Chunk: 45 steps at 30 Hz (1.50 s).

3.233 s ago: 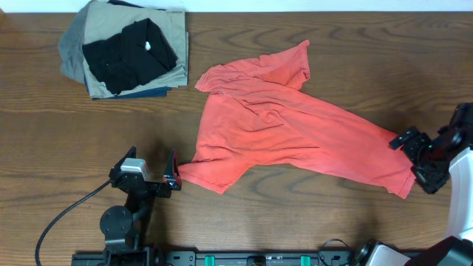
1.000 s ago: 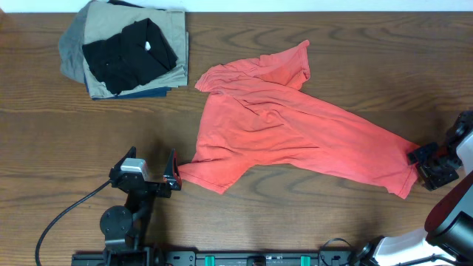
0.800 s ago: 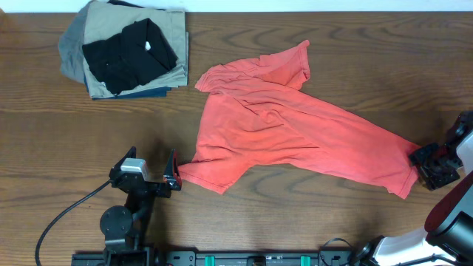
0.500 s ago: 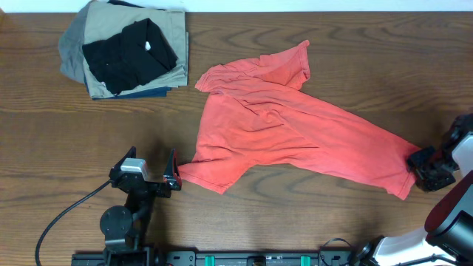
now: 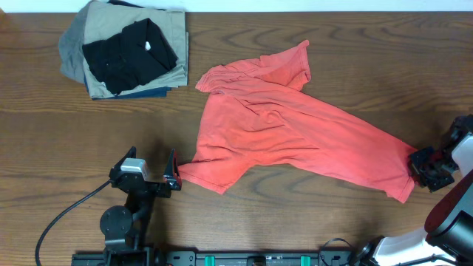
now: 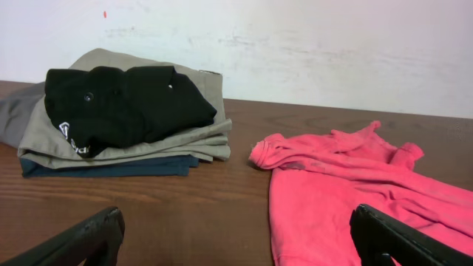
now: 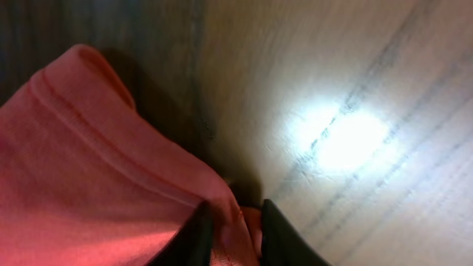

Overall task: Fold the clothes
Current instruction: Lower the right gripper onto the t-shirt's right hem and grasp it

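The clothes, a coral-red t-shirt (image 5: 295,133), lie rumpled and spread across the middle of the wooden table (image 5: 332,44). My right gripper (image 5: 423,164) is at the shirt's lower right corner. In the right wrist view it (image 7: 235,222) is shut on a pinch of the red hem (image 7: 89,170), which shows between the two dark fingers (image 7: 198,236). My left gripper (image 5: 145,176) rests at the front left, just beside the shirt's lower left corner. Its jaws (image 6: 235,222) stand wide open with nothing between them. The shirt (image 6: 347,192) lies ahead of it to the right.
A pile of folded clothes (image 5: 126,52), black on top of khaki and grey, sits at the back left corner (image 6: 118,118). A black cable (image 5: 66,214) runs from the left gripper toward the front edge.
My right gripper has closed its jaws on the shirt's hem corner. The left arm and the rest of the shirt have not moved.
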Motion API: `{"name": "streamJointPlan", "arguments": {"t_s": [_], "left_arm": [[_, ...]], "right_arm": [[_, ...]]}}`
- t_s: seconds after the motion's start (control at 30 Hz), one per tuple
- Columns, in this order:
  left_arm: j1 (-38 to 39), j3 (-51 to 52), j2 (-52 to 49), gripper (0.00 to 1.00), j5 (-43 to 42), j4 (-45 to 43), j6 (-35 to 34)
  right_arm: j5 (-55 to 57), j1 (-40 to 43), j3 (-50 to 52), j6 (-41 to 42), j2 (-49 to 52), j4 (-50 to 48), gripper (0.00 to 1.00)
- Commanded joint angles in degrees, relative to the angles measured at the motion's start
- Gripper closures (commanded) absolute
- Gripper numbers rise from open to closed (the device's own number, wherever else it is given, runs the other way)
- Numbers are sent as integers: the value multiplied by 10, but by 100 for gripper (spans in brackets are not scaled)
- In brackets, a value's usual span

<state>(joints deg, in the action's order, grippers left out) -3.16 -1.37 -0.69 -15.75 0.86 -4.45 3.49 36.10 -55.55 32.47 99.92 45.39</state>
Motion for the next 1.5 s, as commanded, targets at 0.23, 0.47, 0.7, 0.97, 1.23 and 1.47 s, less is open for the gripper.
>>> {"name": "streamJointPlan", "arguments": {"t_s": [0.23, 0.47, 0.7, 0.97, 1.23, 1.47], "left_arm": [[2, 11, 1, 2, -11, 16, 3], [2, 11, 1, 2, -11, 17, 3], [2, 11, 1, 2, -11, 17, 3], [2, 11, 1, 2, -11, 16, 3], [2, 11, 1, 2, -11, 17, 3], [2, 11, 1, 2, -11, 17, 3]], "right_arm": [[16, 2, -45, 3, 5, 35, 89], [7, 2, -72, 2, 5, 65, 99], [7, 2, -73, 2, 5, 69, 99], [6, 2, -68, 2, 5, 111, 85], [8, 2, -25, 0, 5, 76, 62], [8, 2, 5, 0, 5, 39, 71]]}}
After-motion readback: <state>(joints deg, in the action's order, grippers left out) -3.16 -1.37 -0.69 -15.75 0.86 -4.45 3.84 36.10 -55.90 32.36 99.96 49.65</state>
